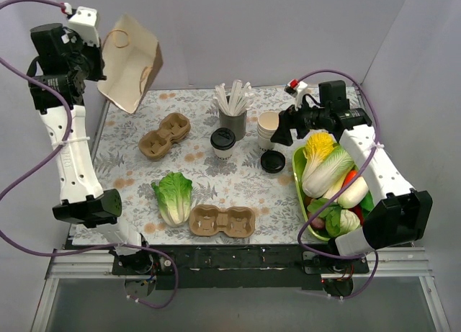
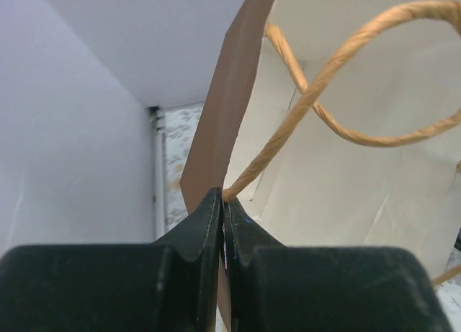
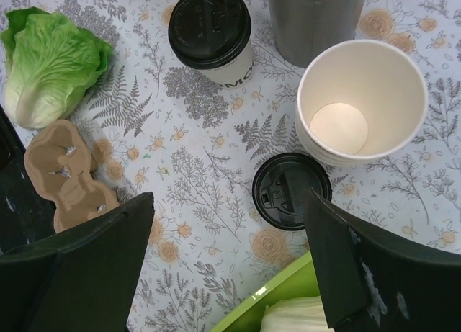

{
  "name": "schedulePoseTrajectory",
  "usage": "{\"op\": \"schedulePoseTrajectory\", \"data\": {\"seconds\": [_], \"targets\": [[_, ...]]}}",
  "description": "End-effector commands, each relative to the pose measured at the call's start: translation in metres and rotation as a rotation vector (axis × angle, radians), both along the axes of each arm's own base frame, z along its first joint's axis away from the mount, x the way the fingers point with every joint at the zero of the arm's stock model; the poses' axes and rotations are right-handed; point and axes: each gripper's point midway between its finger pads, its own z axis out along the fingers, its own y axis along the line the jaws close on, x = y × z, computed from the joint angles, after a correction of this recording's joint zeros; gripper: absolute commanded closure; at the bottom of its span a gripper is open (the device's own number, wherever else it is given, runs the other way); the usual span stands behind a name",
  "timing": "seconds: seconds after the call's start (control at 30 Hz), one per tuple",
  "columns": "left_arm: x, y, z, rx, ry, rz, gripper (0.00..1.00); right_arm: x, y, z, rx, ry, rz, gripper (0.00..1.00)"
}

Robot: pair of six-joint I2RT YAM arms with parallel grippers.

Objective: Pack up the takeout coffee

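I see takeout coffee (image 1: 223,142) mid surface (image 1: 198,172), stick cup (image 1: 233,117) just behind, cup stack (image 1: 268,129) to its right, loose lid (image 1: 273,161) before the stack, tray (image 1: 296,175) along right edge, paper bag (image 1: 130,64) above far-left corner.

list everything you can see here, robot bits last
takeout coffee: 1, cream cup with black lid, mid-table
paper bag: 1, brown, held up at back left
cup carriers: 2, tan, one left of the coffee, one at the near edge
grey cup of white sticks: 1, behind the coffee
lidless cups: 1 stack, cream, right of the coffee
loose lid: 1, black, flat beside the stack
lettuce: 1, green, near left
tray: 1, lime green, right side, holding vegetables
left gripper: shut on the bag's edge
right gripper: open, above the loose lid
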Motion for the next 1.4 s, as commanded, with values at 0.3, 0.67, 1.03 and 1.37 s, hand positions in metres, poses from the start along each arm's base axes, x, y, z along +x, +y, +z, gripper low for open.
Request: {"op": "schedulePoseTrajectory", "data": {"seconds": [0.3, 0.67, 1.03, 1.37], "targets": [[-0.043, -0.173, 0.046, -0.022, -0.138, -0.524, 1.0, 0.036, -0.016, 0.04, -0.011, -0.148, -0.07, 0.09], [-0.114, -0.237, 0.076, -0.092, -0.216, -0.906, 1.0, 0.053, -0.038, 0.049, 0.006, -0.145, -0.154, 0.09], [-0.172, -0.296, 0.01, -0.117, 0.013, -1.192, 1.0, 0.054, -0.052, 0.052, -0.027, -0.161, -0.192, 0.09], [-0.183, -0.314, -0.072, 0.025, 0.286, -1.305, 1.0, 0.049, -0.059, 0.056, -0.037, -0.185, -0.199, 0.09]]}}
